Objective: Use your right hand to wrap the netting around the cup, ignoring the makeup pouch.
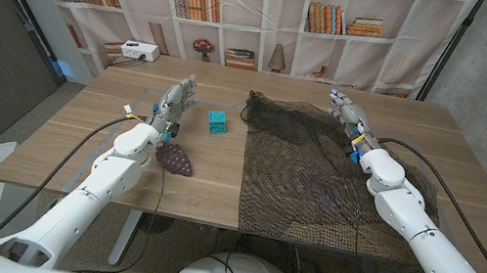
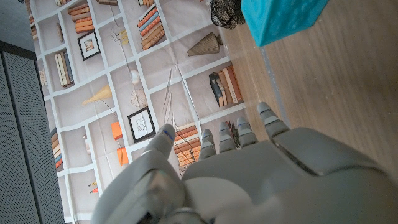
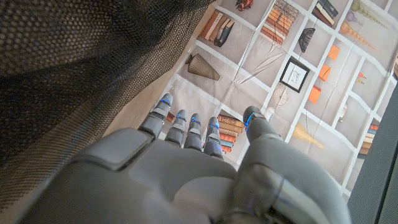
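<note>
A small teal cup (image 1: 216, 121) stands on the wooden table (image 1: 216, 182), just left of a large dark netting (image 1: 305, 182) spread over the table's right half. My right hand (image 1: 349, 113) hovers over the netting's far edge, fingers stretched out and apart, holding nothing. In the right wrist view the netting (image 3: 74, 56) lies beside my right hand (image 3: 186, 174). A dark makeup pouch (image 1: 175, 159) lies near the front left. My left hand (image 1: 174, 105) is left of the cup, fingers extended and empty. The left wrist view shows the cup (image 2: 283, 18) beyond my left hand (image 2: 249, 174).
The netting's near edge hangs over the table's front edge (image 1: 325, 242). A white box (image 1: 139, 52) with a cable sits at the far left corner. A printed bookshelf backdrop (image 1: 245, 8) stands behind the table.
</note>
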